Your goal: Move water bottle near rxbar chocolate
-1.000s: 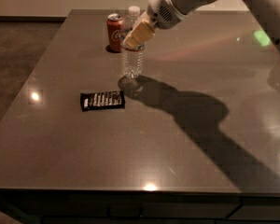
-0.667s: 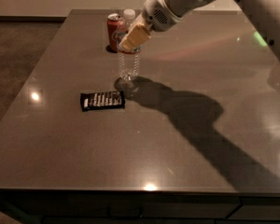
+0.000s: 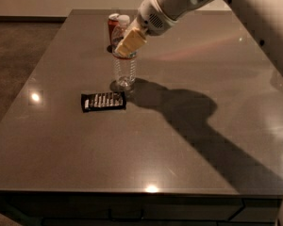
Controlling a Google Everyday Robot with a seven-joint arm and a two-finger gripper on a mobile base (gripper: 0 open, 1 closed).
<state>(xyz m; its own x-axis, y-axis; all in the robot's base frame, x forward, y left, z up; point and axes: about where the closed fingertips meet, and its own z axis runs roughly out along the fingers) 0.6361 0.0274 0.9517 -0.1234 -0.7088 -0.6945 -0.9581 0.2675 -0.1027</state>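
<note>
The water bottle (image 3: 124, 65), clear with a white cap, stands upright at the table's middle left, its base at or just above the surface. My gripper (image 3: 130, 42) comes in from the upper right and is shut on the bottle's upper body, its tan fingers (image 3: 132, 41) covering the label. The rxbar chocolate (image 3: 104, 100), a flat black bar with white lettering, lies flat just in front and left of the bottle's base, a small gap apart.
A red soda can (image 3: 112, 26) stands behind the bottle near the far edge of the dark table (image 3: 188, 164). My arm casts a wide shadow across the table's right middle. Floor lies beyond the left edge.
My gripper has carried the bottle a little to the left and toward the camera, bringing its base closer to the bar. The bar and the can have not moved.
</note>
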